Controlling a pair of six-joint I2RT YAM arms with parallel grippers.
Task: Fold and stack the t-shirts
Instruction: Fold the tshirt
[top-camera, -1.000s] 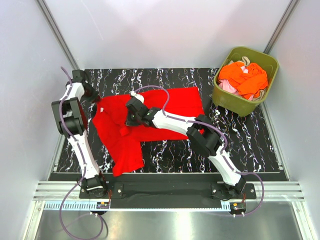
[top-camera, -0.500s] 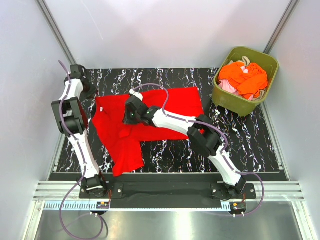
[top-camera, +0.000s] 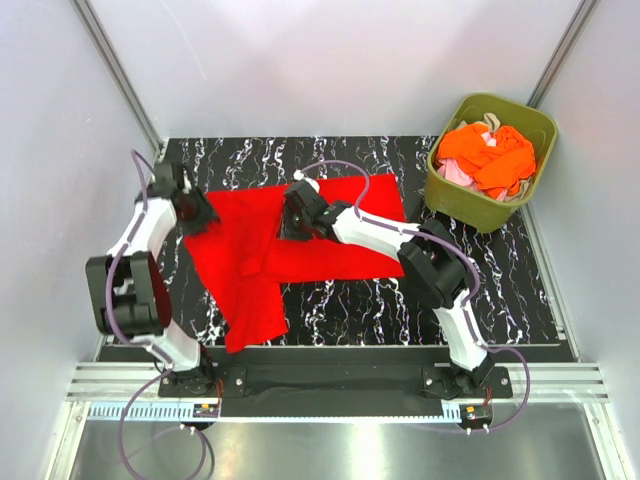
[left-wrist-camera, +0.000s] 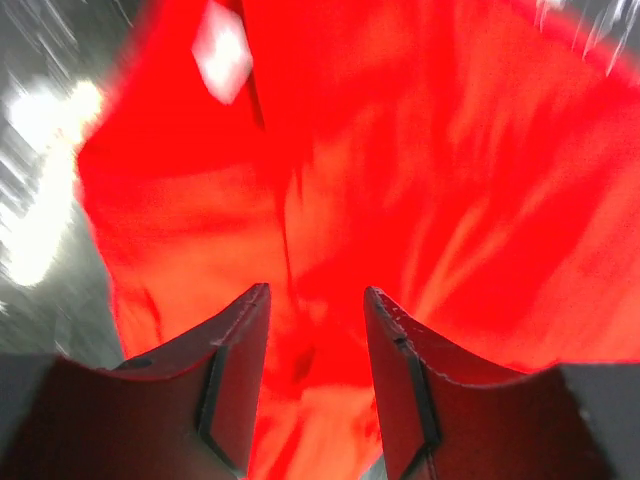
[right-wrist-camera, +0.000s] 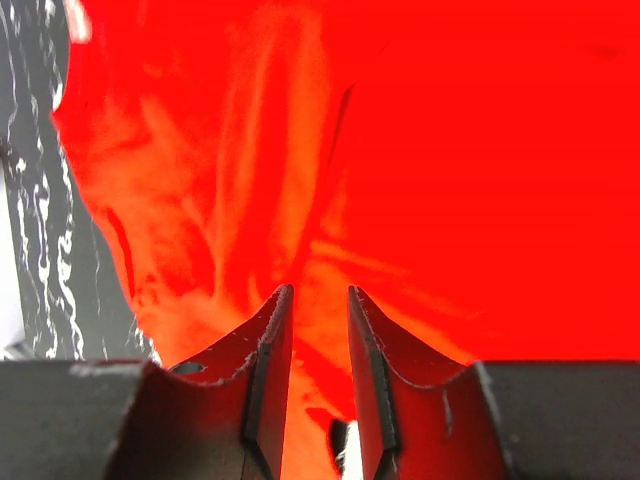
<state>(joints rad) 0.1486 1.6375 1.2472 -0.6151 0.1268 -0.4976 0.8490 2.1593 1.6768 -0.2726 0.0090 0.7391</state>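
Observation:
A plain bright red t-shirt (top-camera: 300, 245) lies spread on the black marbled mat, with one sleeve hanging toward the front (top-camera: 250, 315). My right gripper (top-camera: 293, 215) is over the shirt's upper middle. Its jaws stand close together with nothing pinched between them, the red cloth lying below. My left gripper (top-camera: 195, 212) is at the shirt's left edge, jaws a little apart over the red cloth (left-wrist-camera: 315, 330), which lies under them. The shirt's white label (left-wrist-camera: 222, 48) shows ahead of it. Orange, pale pink and beige shirts (top-camera: 488, 155) lie heaped in the bin.
The olive-green plastic bin (top-camera: 470, 205) stands at the back right, off the mat's corner. Bare mat (top-camera: 480, 290) lies right of and in front of the shirt. Grey walls close in the left, right and back sides.
My left gripper swung up from the back-left corner to over the shirt's left edge. My right gripper moved right and slightly back without the cloth, and the shirt's top edge lies as before.

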